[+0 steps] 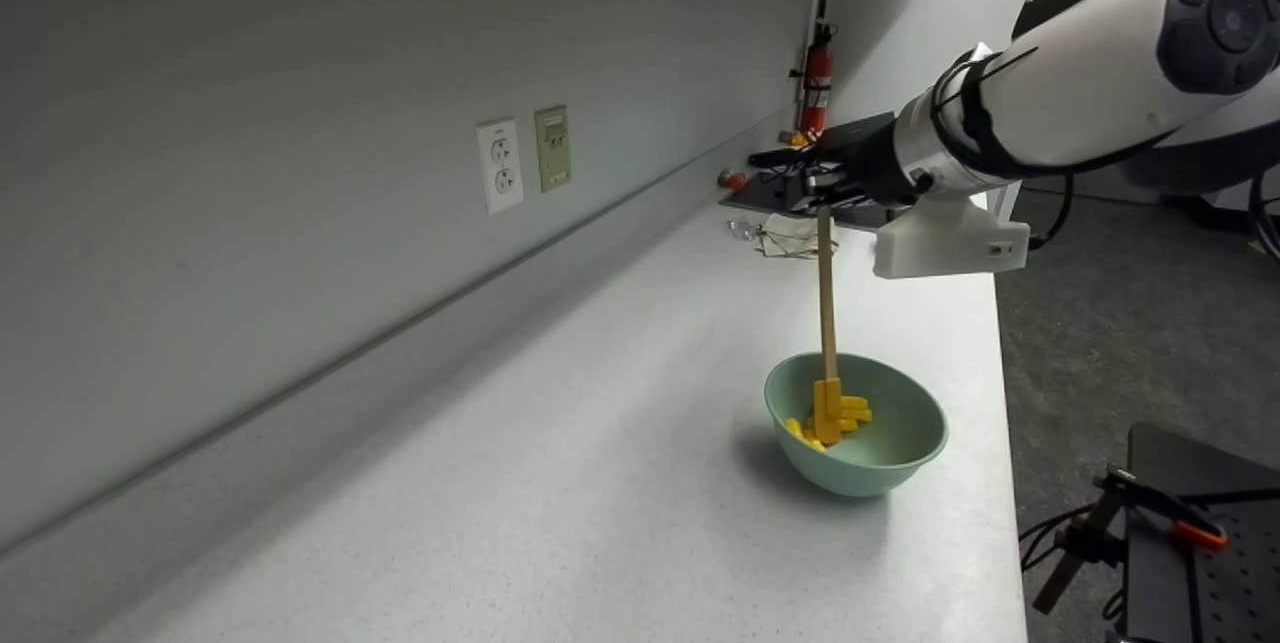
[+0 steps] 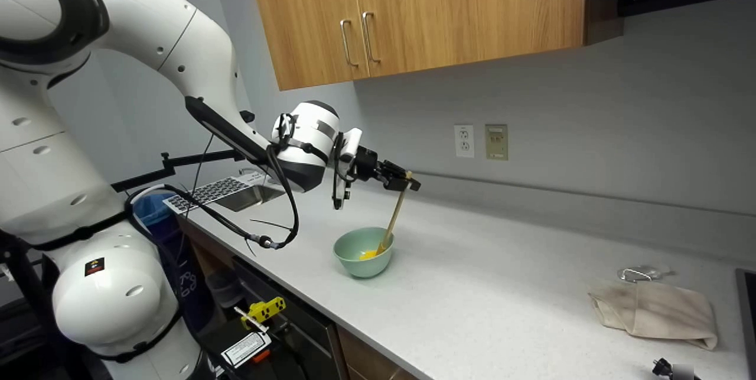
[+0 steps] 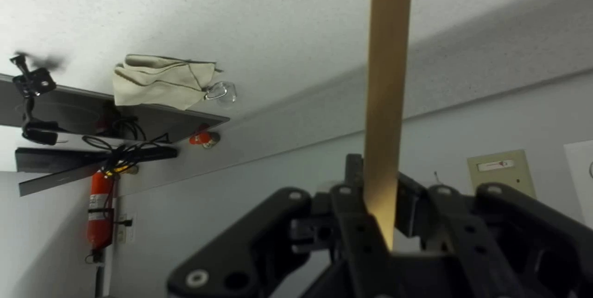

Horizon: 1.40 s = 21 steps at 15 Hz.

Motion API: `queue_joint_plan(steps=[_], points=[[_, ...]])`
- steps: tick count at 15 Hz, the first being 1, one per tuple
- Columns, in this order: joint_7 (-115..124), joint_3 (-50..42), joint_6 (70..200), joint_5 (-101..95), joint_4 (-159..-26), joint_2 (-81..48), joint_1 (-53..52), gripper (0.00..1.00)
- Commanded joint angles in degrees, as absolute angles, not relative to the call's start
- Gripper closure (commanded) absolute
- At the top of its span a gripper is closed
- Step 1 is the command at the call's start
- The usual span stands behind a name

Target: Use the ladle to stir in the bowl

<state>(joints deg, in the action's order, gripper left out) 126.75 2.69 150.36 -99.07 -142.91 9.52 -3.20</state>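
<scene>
Pinching the ladle (image 1: 828, 323) by its pale handle between the fingers of the gripper (image 3: 381, 177); holding its scoop (image 1: 826, 411) inside the bowl (image 1: 850, 478), partly hiding yellow pieces (image 1: 856, 411); showing a fire extinguisher (image 3: 99, 231) label (image 3: 98, 201) too blurred for reading; losing the scoop past the wrist view's edge.

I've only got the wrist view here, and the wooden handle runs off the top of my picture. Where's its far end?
Observer: Inside the green bowl; both exterior views show the far end of the ladle in there.
Operator: Is there anything in it to stir?
Observer: Yes, yellow pieces lie in the bottom, next to that end.
Operator: Is the ladle standing straight?
Observer: No, it's tilted: in an exterior view its top, held in the gripper, sits farther right in the picture than its lower end.
</scene>
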Motion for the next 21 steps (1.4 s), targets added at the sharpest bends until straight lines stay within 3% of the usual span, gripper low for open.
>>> queue_joint_plan(steps=[1, 10, 17, 21], points=[[127.2, 3.8, 144.7, -99.3, -143.8, 11.1, -3.4, 0.98], [125.9, 2.7, 146.6, -99.2, -143.3, 10.3, -4.4, 0.98], [127.3, 2.1, 156.5, -98.9, -142.9, 9.0, -3.7, 0.98], [126.6, 2.9, 151.7, -100.3, -143.2, 10.2, -3.7, 0.98]])
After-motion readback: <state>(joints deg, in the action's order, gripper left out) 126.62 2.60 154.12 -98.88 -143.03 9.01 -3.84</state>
